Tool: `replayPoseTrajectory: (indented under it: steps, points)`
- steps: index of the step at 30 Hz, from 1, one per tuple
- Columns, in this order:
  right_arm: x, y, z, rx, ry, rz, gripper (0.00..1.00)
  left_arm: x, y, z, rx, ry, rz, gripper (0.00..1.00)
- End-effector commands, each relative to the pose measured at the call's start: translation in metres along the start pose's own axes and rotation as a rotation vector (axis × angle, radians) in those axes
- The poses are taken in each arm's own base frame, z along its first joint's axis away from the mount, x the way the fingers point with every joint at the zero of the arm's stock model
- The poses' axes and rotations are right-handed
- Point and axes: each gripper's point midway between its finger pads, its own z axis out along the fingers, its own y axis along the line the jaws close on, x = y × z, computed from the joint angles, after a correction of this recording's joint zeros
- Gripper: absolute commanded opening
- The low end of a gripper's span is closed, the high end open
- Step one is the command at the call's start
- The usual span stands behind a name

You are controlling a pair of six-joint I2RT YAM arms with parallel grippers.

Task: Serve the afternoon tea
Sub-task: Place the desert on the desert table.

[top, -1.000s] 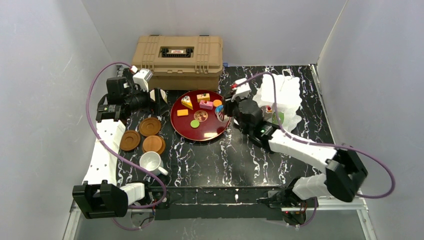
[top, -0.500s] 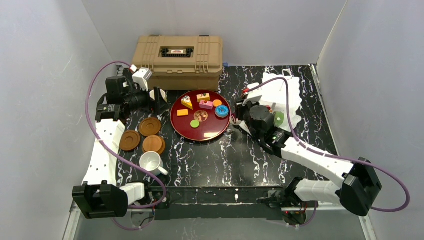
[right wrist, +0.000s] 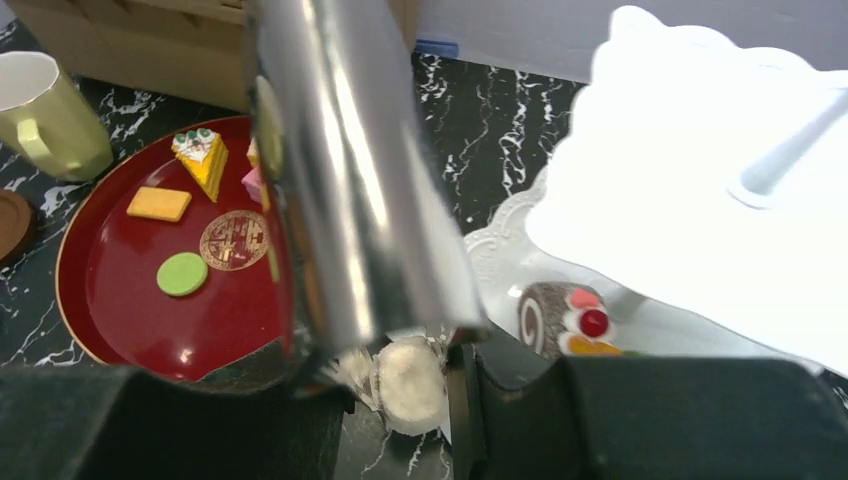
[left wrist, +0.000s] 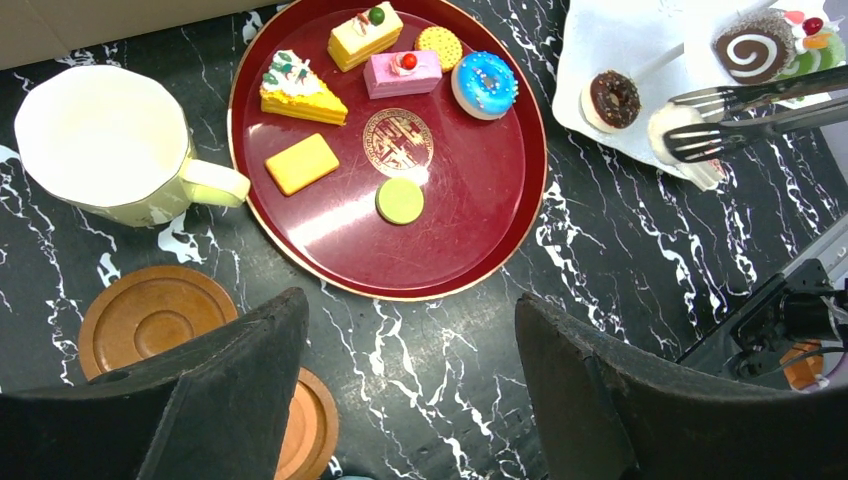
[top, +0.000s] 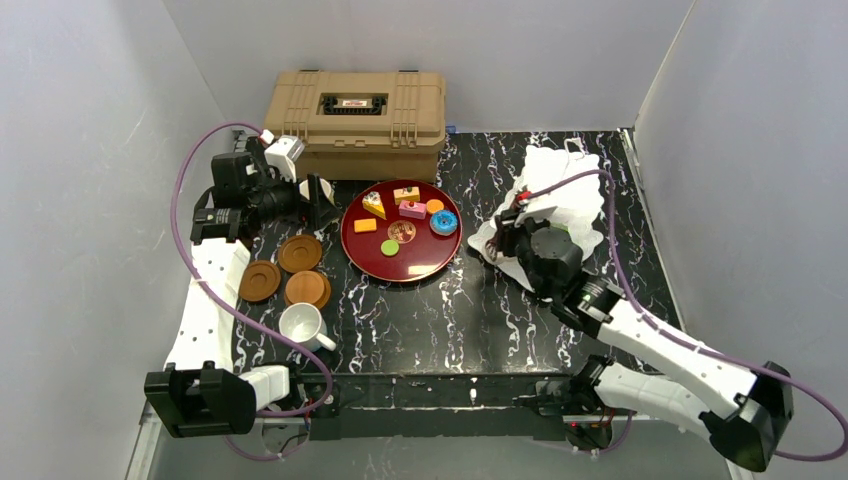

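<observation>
My right gripper (right wrist: 405,415) is closed partway on a pair of metal tongs (left wrist: 760,100). The tong tips pinch a small white cake (right wrist: 410,378) just ahead of my fingers, at the edge of the bottom tier of the white stand (left wrist: 620,40). I cannot tell whether the cake is touching the tier yet. I judge the tongs are there for reach: the upper tiers overhang, and the thin blades can slip under where my fingers could not. A chocolate doughnut (left wrist: 613,98) sits just beside the tips, and a swirl roll (right wrist: 545,315) lies a little further in, so this tier is filling up.

My left gripper (left wrist: 410,400) hangs wide open and empty. The brown saucers (left wrist: 150,315) lie beneath it and the pale-yellow mug (left wrist: 100,145) stands just ahead. It looks parked for the cup work, clear of the other arm. The red tray (left wrist: 450,260) ahead of it holds the remaining cakes, among them a blue doughnut (left wrist: 485,83). A white mug (top: 302,325) stands behind it, nearer the arm bases.

The table (top: 450,310) is black with white marble veining. Plain pale-grey walls close it in on three sides, and a tan case (top: 355,110) sits at the back.
</observation>
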Motion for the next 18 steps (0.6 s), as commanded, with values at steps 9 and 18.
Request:
replayPoseTrajectory:
  steps: [9,18]
  points:
    - [-0.001,-0.056,-0.049,0.172,0.064,0.023,0.14,-0.025,-0.023,-0.005,0.068,-0.04,0.015,0.73]
    - [-0.022,-0.085,-0.077,0.256,0.048,0.023,0.16,-0.028,-0.044,-0.002,0.107,-0.037,0.055,0.73]
